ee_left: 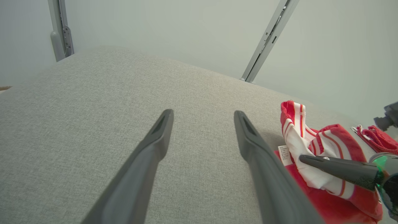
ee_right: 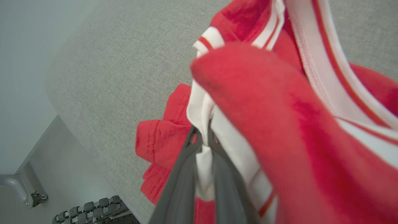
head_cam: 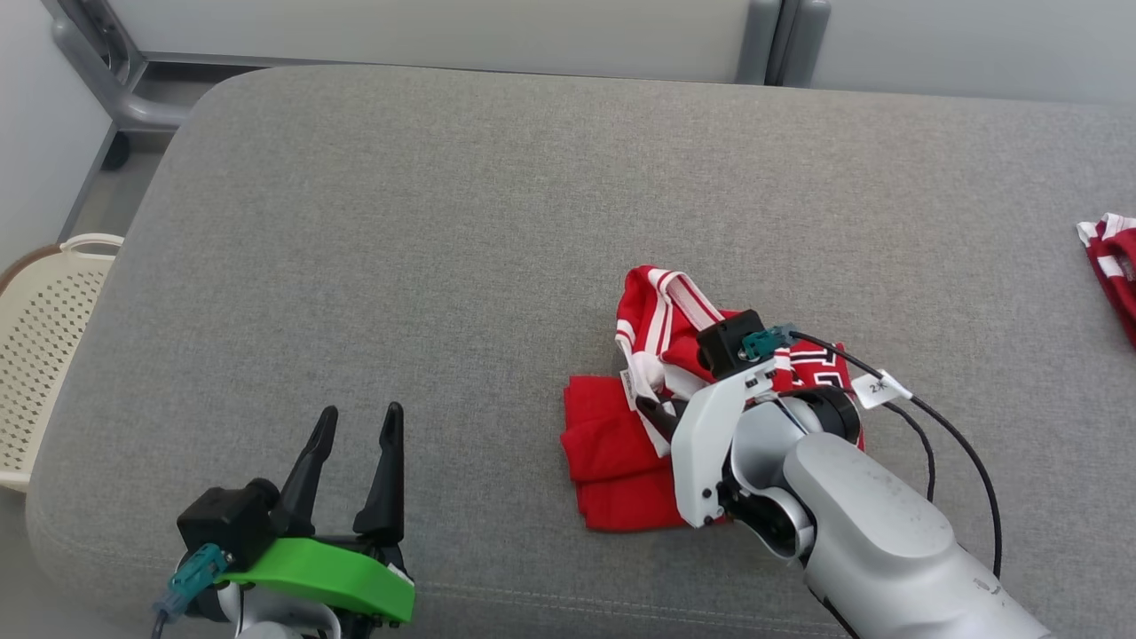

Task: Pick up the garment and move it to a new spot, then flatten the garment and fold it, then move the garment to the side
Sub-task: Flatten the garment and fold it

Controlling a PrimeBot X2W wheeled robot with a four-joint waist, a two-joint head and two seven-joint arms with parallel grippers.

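Grey fabric-covered desk (head_cam: 355,222): crumpled red-and-white jersey (head_cam: 612,461) lies centre-right. Right end effector (head_cam: 652,410) is clamped on its white trim. Left end effector (head_cam: 359,426) is apart, idle near the front edge. Step: rearranging. Next move likely needs a clean release, leaving the jersey on the desk.

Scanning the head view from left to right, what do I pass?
Cream basket → left gripper → red garment → second red-and-white garment at the right edge.
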